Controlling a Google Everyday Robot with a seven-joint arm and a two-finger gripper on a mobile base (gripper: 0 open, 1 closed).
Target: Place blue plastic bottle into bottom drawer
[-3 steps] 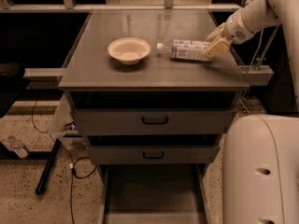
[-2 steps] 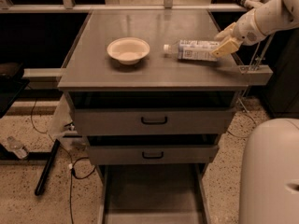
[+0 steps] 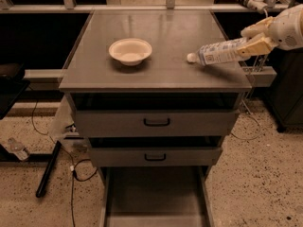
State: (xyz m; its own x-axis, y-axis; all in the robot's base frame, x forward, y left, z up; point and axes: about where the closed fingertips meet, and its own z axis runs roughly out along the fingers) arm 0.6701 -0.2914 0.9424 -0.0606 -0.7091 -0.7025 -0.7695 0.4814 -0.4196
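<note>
The blue plastic bottle (image 3: 217, 53) has a white cap pointing left and a pale blue-and-white label. It is held lying sideways just above the right part of the cabinet top (image 3: 156, 74). My gripper (image 3: 253, 38) is at the right edge of the view, shut on the bottle's base end with its cream fingers (image 3: 255, 45) above and below it. The bottom drawer (image 3: 154, 197) is pulled out at the bottom of the view, its long grey floor bare.
A cream bowl (image 3: 130, 50) sits on the cabinet top left of the bottle. Two grey drawer fronts with black handles (image 3: 156, 122) are slightly open above the bottom drawer. A cable and a black bar (image 3: 47, 169) lie on the speckled floor at left.
My gripper has lifted the bottle off the cabinet top and carried it right, toward the edge. My arm's white body has left the lower right of the view.
</note>
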